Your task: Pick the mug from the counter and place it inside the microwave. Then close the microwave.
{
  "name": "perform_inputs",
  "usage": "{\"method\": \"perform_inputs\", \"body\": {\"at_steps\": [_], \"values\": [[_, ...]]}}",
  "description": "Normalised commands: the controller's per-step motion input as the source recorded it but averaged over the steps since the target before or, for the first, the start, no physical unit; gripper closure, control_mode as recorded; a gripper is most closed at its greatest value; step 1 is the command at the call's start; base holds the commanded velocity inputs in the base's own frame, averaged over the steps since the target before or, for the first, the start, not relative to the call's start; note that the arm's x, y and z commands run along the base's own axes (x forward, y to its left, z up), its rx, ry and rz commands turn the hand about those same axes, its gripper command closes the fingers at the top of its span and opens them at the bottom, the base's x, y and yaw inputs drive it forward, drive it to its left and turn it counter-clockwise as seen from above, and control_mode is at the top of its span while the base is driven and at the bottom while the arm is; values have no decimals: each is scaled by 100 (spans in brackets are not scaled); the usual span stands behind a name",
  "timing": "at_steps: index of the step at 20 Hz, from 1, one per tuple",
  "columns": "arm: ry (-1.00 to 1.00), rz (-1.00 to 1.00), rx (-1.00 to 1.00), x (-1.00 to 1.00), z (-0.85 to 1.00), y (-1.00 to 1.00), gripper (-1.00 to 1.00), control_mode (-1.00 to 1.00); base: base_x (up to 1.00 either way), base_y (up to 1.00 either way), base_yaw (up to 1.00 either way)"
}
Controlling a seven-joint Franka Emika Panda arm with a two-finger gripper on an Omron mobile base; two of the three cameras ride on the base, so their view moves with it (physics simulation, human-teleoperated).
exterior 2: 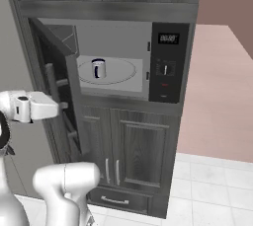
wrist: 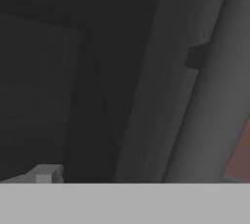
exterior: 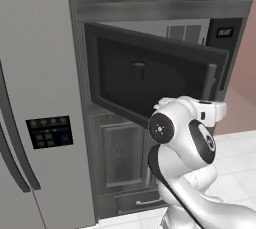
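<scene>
Grey fridge [exterior: 35, 98] left of dark wood cabinets [exterior 2: 133, 151]; pinkish wall [exterior 2: 222, 72] to their right; white tiled floor [exterior 2: 212, 190] below.

arm [exterior: 190, 173]: white, round and smooth | joints: dark rings, one round black cap with a small light dot | hand block [exterior 2: 34, 106]: white, boxy

The microwave [exterior 2: 163, 62] has a dark matt frame, a smooth pale grey cavity and a glossy black control panel; its open door [exterior: 150, 75] is dark glass with a faint sheen. On the smooth white turntable [exterior 2: 121, 72] inside sits the mug [exterior 2: 99, 68] (glazed-looking, white and dark blue). Left of the microwave, the fridge [exterior: 35, 98] looks like brushed grey metal; below it, the cabinets [exterior 2: 133, 156] show dark wood grain.
</scene>
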Motion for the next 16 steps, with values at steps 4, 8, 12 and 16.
{"method": "perform_inputs", "body": {"at_steps": [4,8,12,16], "values": [[0,14,0,58,0,-41,-100,-100,0,0,0],[0,13,0,56,0,-30,-100,-100,0,0,0],[0,13,0,52,0,-22,-100,-100,0,0,0],[0,13,0,50,0,-18,-100,-100,0,0,0]]}}
